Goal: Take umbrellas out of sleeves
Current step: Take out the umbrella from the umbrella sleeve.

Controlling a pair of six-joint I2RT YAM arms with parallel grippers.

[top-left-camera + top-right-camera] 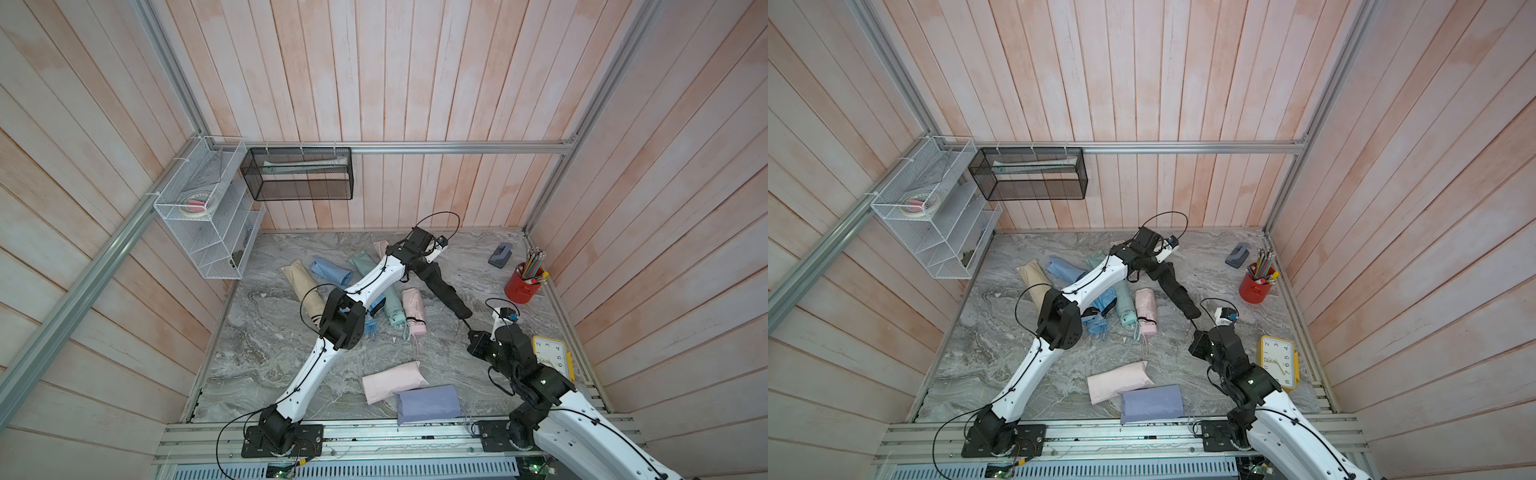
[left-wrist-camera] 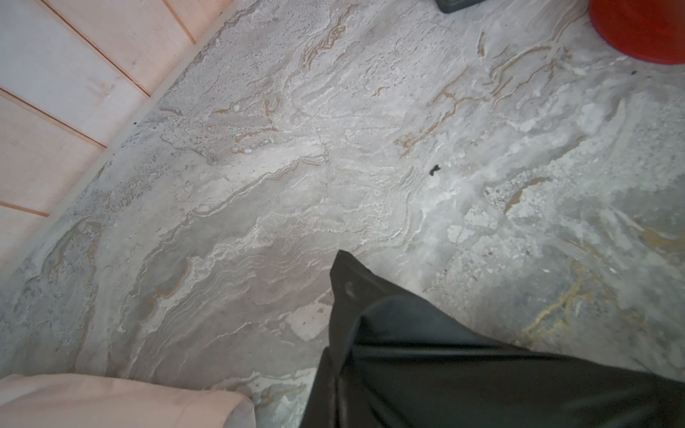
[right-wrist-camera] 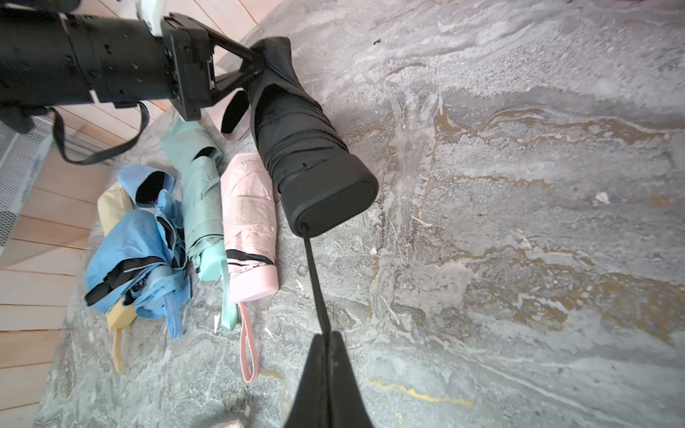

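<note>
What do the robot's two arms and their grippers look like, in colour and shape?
The left arm and the right arm both have white shell links between black joint housings. Thin black cables loop along the outside. The left gripper and the right gripper are black, with flat triangular fingers that taper to a point.

Soft, even light fills the scene, bright without glare; only faint, diffuse shadows lie on the table (image 1: 257, 357) under the arms (image 1: 357, 291) and beside the black umbrella (image 3: 330, 200). Both top views bend the wall planks (image 1: 374, 83) towards the edges. In the wrist views the near black sleeve (image 2: 463, 370) and right hand (image 3: 326, 339) blur.
</note>
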